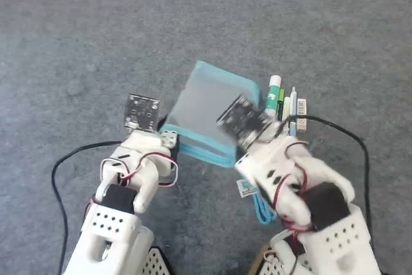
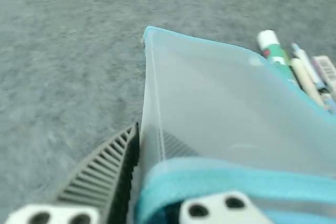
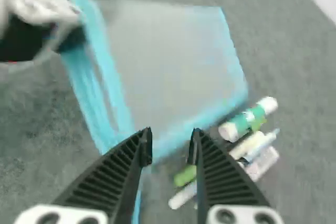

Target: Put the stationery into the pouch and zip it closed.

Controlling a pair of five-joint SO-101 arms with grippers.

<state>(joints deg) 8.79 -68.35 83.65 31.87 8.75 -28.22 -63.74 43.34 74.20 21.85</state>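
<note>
The left fingers (image 2: 134, 142) clamp the zip edge of the translucent blue-trimmed pouch (image 1: 206, 98), while the right fingers (image 3: 148, 145) hang slightly parted and empty beside the loose pens and glue stick (image 1: 283, 104), so nothing looks packed or zipped yet.

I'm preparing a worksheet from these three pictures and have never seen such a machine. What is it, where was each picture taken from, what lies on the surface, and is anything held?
This is one robot with two arms: a left arm and a right arm, each ending in a gripper. One picture looks down from above; the other two come from cameras on the wrists. On the grey table are a see-through pouch with blue edging and, beside it, a glue stick and pens. The left gripper is clamped on the pouch's corner. The right gripper is open above the pouch's edge, holding nothing.
</note>
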